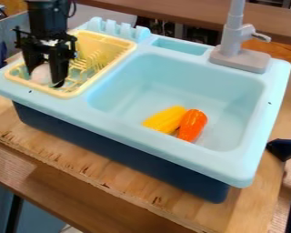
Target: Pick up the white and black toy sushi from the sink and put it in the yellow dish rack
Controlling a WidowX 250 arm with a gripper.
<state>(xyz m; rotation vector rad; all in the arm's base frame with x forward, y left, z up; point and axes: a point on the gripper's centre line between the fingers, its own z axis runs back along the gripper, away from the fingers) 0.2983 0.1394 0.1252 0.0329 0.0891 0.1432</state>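
As a black two-finger gripper (45, 79) clasps a pale rounded object (42, 73) inside a yellow plastic rack (67, 94), grasping appears done, release remaining.

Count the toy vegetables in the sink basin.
2: a yellow vegetable and an orange vegetable to its right, both near the front rim. That rim may hide a small one.

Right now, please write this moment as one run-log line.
pincer: at pale object inside yellow rack | hold: unclear | sink: yellow vegetable against orange pepper
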